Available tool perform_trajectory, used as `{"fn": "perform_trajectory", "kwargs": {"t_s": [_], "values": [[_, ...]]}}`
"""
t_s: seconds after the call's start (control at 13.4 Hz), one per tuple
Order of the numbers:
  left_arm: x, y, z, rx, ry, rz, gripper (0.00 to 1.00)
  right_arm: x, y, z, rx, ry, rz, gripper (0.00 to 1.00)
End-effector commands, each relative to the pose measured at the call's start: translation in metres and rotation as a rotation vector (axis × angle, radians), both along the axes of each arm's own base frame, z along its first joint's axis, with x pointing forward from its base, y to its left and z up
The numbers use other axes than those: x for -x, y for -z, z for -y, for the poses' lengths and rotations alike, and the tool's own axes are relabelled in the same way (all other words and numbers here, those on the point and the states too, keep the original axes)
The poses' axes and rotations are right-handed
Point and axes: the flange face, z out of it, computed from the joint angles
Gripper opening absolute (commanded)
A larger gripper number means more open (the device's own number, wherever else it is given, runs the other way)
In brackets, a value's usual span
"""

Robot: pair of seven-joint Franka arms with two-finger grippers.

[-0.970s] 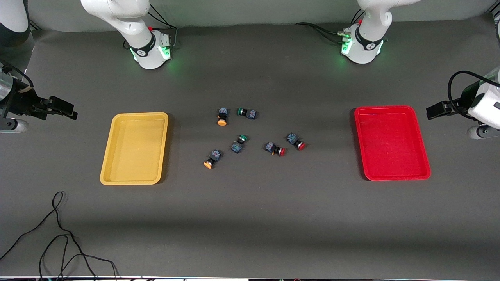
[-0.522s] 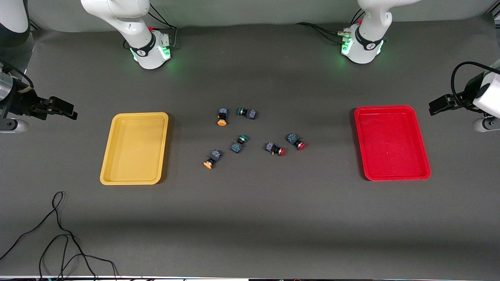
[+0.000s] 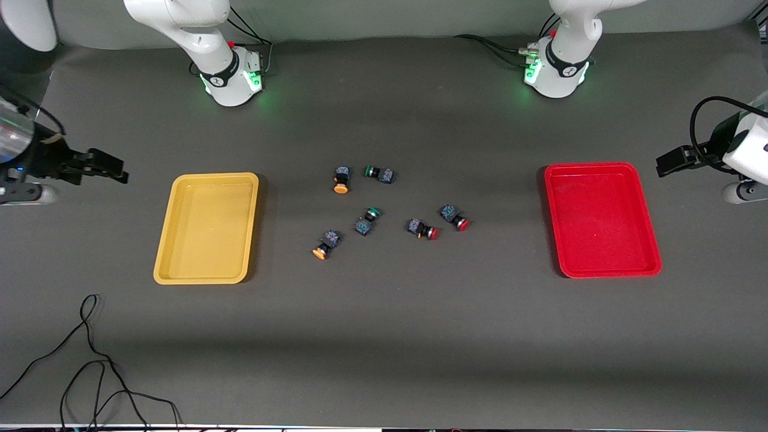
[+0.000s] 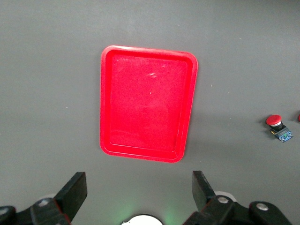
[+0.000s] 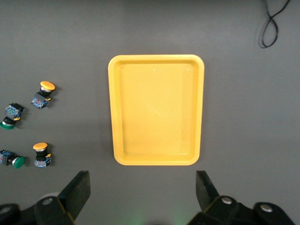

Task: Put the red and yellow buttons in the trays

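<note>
Two red-capped buttons [image 3: 423,229] [image 3: 454,218] and two yellow-capped buttons [image 3: 341,180] [image 3: 324,245] lie loose on the mat mid-table. The yellow tray [image 3: 207,176] lies toward the right arm's end and the red tray [image 3: 591,165] toward the left arm's end; neither has anything in it. My right gripper [image 3: 114,169] hangs open over the mat outside the yellow tray [image 5: 156,57], holding nothing. My left gripper [image 3: 665,163] hangs open outside the red tray [image 4: 149,49], also holding nothing. One red button [image 4: 276,125] shows in the left wrist view, both yellow ones [image 5: 43,93] [image 5: 41,153] in the right wrist view.
Two green-capped switches [image 3: 378,173] [image 3: 367,220] lie among the buttons. A thin black cable [image 3: 90,360] loops on the mat near the front camera at the right arm's end. Both arm bases [image 3: 231,78] [image 3: 555,69] stand along the table's back edge.
The right gripper has edged a little toward the yellow tray. The left gripper has shifted slightly at its end of the table. Buttons and trays have not moved.
</note>
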Motion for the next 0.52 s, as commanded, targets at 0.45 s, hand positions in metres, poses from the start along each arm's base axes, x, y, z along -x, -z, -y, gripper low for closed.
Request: {"fn": "perform_trajectory", "kwargs": {"t_s": [0.45], "values": [[-0.013, 0.065, 0.117, -0.024, -0.045, -0.08, 1.0, 0.105, 0.068, -0.229, -0.005, 0.127, 0.08, 1.0]]}}
